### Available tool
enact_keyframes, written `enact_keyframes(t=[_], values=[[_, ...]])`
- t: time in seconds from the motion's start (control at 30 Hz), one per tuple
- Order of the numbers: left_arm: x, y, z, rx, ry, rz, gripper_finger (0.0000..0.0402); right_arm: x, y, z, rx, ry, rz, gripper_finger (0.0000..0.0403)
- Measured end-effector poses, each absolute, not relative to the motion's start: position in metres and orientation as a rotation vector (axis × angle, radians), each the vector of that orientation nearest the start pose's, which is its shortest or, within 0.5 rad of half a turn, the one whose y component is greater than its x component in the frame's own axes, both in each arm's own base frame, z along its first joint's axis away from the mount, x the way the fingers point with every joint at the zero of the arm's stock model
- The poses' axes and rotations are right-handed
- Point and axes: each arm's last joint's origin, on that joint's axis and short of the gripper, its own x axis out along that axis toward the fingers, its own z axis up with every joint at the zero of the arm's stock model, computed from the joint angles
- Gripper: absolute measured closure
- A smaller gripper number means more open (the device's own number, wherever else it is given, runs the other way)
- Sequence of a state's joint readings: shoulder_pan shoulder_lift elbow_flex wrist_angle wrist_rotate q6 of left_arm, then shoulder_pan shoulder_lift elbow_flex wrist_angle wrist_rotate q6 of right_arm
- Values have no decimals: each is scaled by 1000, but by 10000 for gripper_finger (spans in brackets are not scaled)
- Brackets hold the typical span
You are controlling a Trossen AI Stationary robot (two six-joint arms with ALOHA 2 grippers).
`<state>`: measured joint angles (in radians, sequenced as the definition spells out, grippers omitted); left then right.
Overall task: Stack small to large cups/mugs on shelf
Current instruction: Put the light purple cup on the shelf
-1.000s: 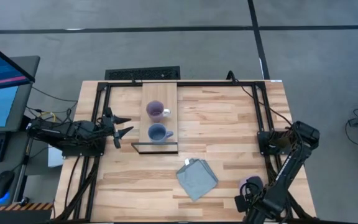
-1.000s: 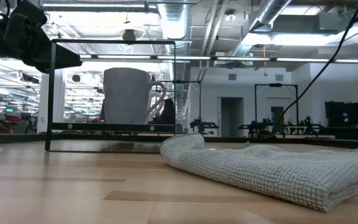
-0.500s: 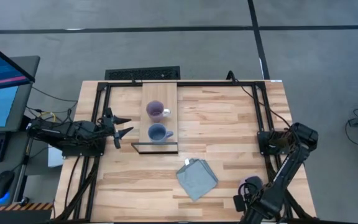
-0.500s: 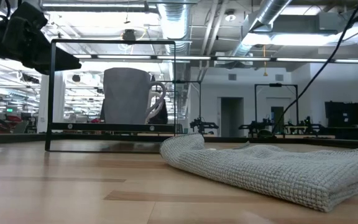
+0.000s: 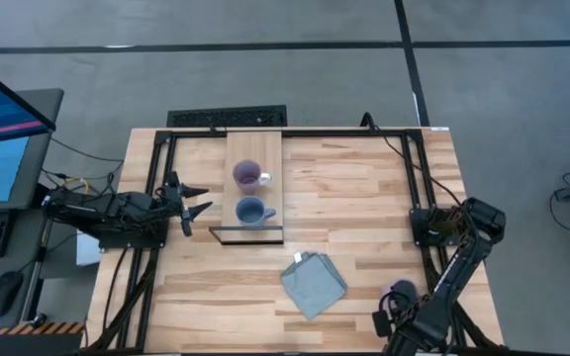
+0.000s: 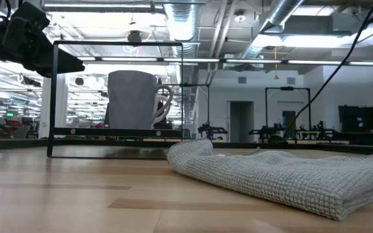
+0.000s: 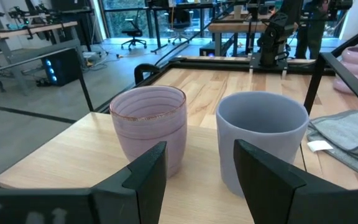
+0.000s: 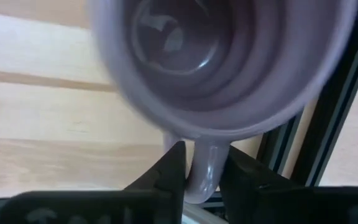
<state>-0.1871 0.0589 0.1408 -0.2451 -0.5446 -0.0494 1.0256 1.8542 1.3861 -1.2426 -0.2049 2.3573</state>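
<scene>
Progress first, left to right: your left gripper (image 5: 194, 203) hangs idle with its fingers apart and nothing between them, aimed at the shelf (image 5: 254, 144) just ahead of it. Straight past those fingers two mugs already stand upright on the board, side by side but apart, not nested: the lilac mug (image 5: 247, 176) to the farther side and the blue mug (image 5: 250, 211) nearer the shelf's dark front edge. So two of three are up there, but no stacking is done yet as far as you can see. Between the shelf and your right arm lies the folded grey cloth (image 5: 314, 284), not part of the job. Far right, at the near corner of the table, your right gripper (image 8: 199, 167) has its fingers on either side of the handle of the third mug (image 8: 222, 62), the other lilac one, touching or nearly so; the bowl sits just beyond the fingertips. Judgement: the grip looks about made, lift not begun. Left to do: carry it across, then nest by size.
</scene>
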Motion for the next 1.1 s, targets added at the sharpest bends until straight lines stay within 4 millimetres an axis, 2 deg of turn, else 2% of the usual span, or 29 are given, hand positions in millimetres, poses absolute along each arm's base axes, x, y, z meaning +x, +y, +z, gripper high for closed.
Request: enact_keyframes(t=[0.2, 0.7, 1.1], values=[[88, -1, 184, 10, 145, 360, 225, 163, 281, 205, 912, 1494, -1219, 340], [88, -1, 184, 10, 145, 360, 225, 163, 274, 206, 836, 1409, -1226, 341], [88, -1, 183, 13, 153, 361, 225, 177, 250, 209, 657, 1299, -1227, 341]])
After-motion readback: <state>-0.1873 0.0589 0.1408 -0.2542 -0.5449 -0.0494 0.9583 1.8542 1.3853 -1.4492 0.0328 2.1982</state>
